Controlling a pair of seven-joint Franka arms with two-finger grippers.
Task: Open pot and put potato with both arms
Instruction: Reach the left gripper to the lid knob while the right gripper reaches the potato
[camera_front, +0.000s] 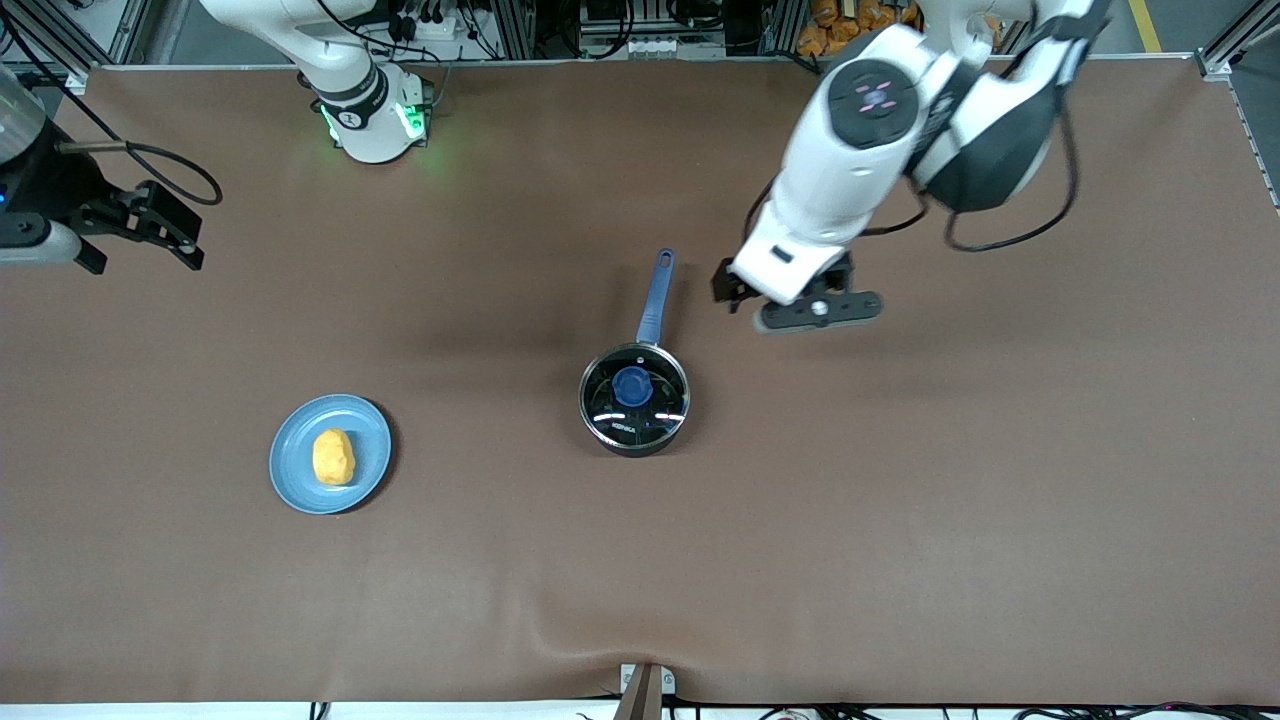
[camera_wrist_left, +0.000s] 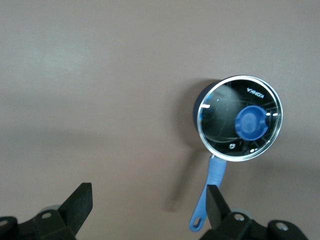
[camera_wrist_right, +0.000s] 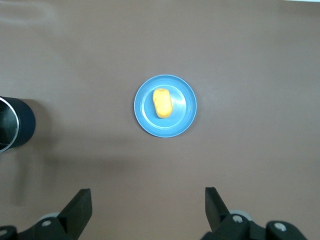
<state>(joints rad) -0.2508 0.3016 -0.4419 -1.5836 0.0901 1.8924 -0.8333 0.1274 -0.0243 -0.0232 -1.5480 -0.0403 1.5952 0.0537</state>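
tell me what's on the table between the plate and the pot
Nothing: in the front view only bare brown table lies between the plate holding the potato and the lidded pot.

white "KONKA" brand lettering — on the pot's glass lid (camera_wrist_left: 240, 118)

The left arm (camera_front: 850, 170) has a big white shell with rounded shapes. On its wrist sits a dark round cap with small pink marks. Black padding covers one joint, and a thin black cable loops beside it. The left gripper (camera_front: 800, 305) is black, on a flat bar with a pale screw in the middle. The right arm (camera_front: 350, 70) is white with a black band, and green lights glow at its base. The right gripper (camera_front: 150, 225) is black and angular, with a black cable curling over it.
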